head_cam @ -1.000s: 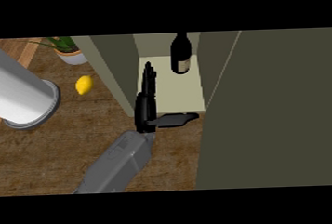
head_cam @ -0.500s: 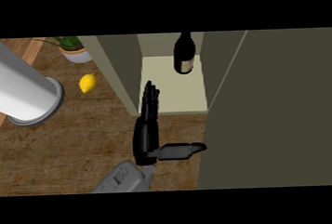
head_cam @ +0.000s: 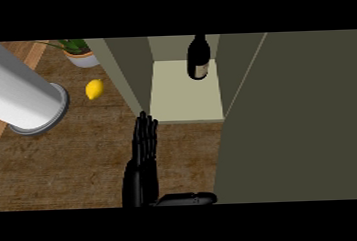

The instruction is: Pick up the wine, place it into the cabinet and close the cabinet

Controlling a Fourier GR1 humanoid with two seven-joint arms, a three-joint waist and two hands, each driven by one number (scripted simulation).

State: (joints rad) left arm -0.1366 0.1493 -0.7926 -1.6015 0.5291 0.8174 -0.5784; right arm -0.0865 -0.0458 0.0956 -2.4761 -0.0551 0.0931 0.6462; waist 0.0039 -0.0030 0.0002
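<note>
Wine (head_cam: 199,57) shelved in cabinet (head_cam: 186,97), well beyond our left hand (head_cam: 142,166), fingers straight, together; next: swing door (head_cam: 299,118) shut.

You see one black hand (head_cam: 141,164), fingers straight, above the wooden worktop (head_cam: 72,161). The worktop's brown planks spread to the hand's left and beneath it.

On the worktop, up and left of the fingertips, lies a yellow lemon (head_cam: 95,89). Beyond the lemon, farther from the hand, stands a potted plant (head_cam: 81,55) in a pale pot. Left of the lemon, a large grey cylinder (head_cam: 22,98) rests on the worktop, tilted in this view.

Just ahead of the fingertips and a little right starts the cabinet shelf (head_cam: 185,100), pale cream. The wine bottle (head_cam: 199,57) stands upright at its far end, well apart from the hand.
</note>
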